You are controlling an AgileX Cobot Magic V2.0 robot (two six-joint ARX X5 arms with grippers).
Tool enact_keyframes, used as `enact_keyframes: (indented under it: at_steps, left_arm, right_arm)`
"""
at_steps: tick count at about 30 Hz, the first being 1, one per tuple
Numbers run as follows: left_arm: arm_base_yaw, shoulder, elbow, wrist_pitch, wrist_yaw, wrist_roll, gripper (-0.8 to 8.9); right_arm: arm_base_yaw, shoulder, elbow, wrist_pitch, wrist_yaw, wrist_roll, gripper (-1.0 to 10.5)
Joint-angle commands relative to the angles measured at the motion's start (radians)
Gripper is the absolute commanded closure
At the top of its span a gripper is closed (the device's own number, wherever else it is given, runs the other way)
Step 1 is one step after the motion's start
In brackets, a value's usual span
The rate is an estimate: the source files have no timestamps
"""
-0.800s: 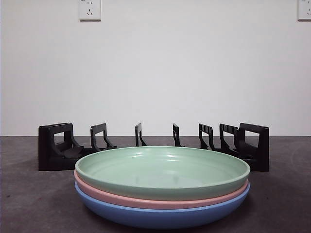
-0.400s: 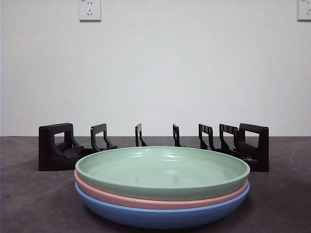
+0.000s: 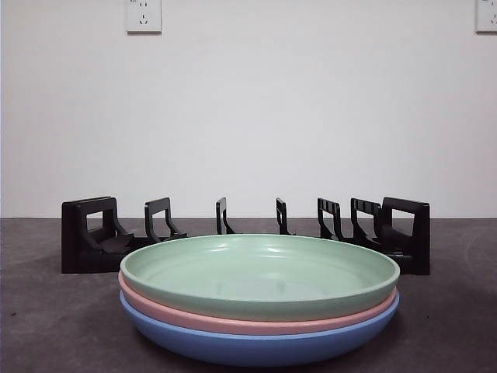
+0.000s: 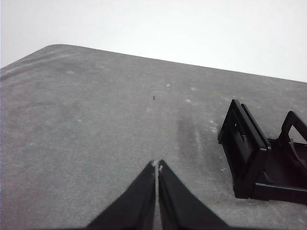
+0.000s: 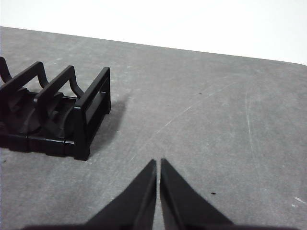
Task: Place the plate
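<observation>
Resting near, at the table's (image 3: 46, 326) middle: green plate (image 3: 260, 272) atop pink plate (image 3: 233, 320) atop blue plate (image 3: 256, 346). Behind, black rack (image 3: 89, 241), slots unfilled. Left gripper (image 4: 157, 165) and right gripper (image 5: 158, 163) pinched together over bare tabletop beside rack ends.
</observation>
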Motion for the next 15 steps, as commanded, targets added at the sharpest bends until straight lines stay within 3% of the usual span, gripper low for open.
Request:
enact_keyframes:
  at_steps: [1, 15]
  left_arm:
    - [0.001, -0.001, -0.02, 0.01, 0.004, 0.014, 8.06]
    - [0.001, -0.001, -0.02, 0.01, 0.003, 0.014, 8.06]
  right_arm:
    - [-0.001, -0.001, -0.005, 0.015, 0.003, 0.006, 9.4]
    - [-0.001, -0.001, -0.005, 0.019, 0.004, 0.006, 9.4]
